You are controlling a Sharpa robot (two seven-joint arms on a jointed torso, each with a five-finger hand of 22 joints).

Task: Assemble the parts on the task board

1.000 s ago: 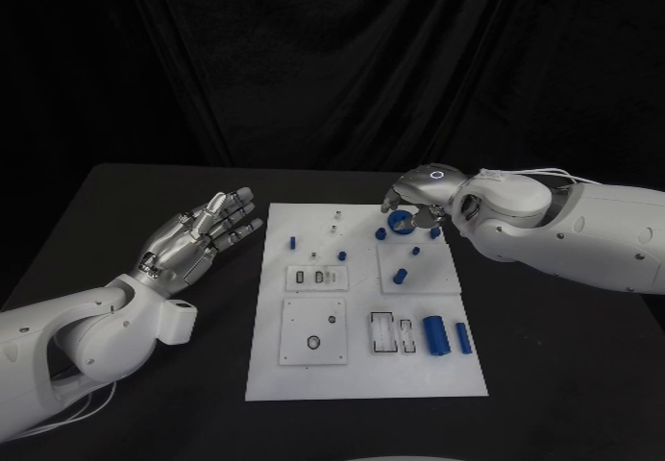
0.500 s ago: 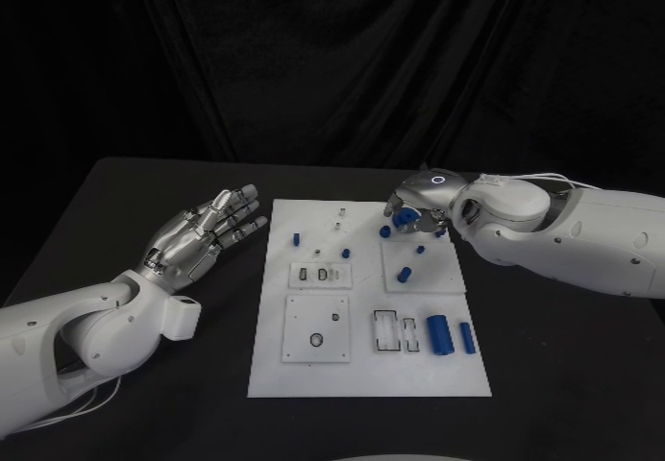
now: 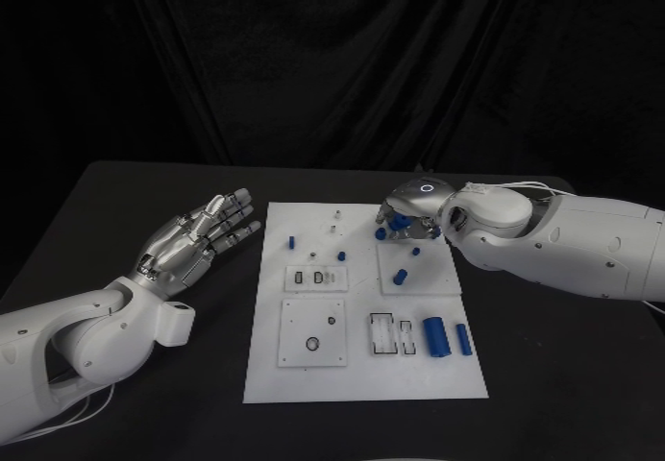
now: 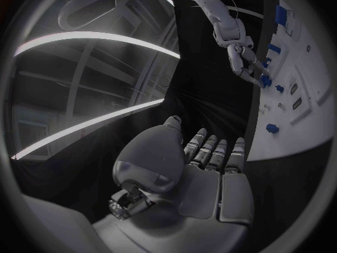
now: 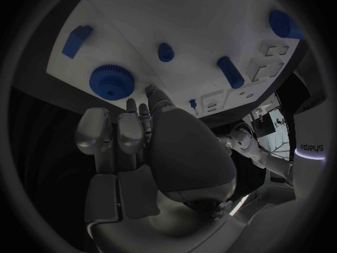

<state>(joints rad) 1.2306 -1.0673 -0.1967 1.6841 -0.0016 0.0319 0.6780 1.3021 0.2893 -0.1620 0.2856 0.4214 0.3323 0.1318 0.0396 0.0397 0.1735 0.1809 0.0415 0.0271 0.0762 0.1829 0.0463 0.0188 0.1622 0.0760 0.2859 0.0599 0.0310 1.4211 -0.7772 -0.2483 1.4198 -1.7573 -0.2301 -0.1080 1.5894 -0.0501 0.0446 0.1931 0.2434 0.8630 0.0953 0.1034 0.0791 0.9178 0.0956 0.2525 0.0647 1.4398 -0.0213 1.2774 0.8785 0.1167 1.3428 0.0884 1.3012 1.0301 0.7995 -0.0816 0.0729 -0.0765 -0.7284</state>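
The white task board (image 3: 363,379) lies mid-table. My right hand (image 3: 411,213) hovers low over its far right corner, fingers curled down. A blue gear (image 5: 111,82) lies flat against the board (image 5: 176,17), and the fingertips (image 5: 149,91) press at its rim; it shows as a blue patch (image 3: 395,224) under the hand. My left hand (image 3: 203,240) floats left of the board, palm sideways, fingers spread and holding nothing; its palm (image 4: 204,174) faces the camera. The right hand (image 4: 242,62) and gear (image 4: 264,81) also appear there.
Small blue pegs (image 3: 294,240) (image 3: 414,253) (image 3: 399,277) stand on the board's far half. Two blue cylinders (image 3: 433,336) (image 3: 463,339) lie near the front right, beside slotted recesses (image 3: 391,332). A blue block (image 5: 76,41) and a peg (image 5: 165,52) sit close to the gear.
My right hand has come down with the gear, from just above the board onto its far right corner. The left hand has stayed where it was.
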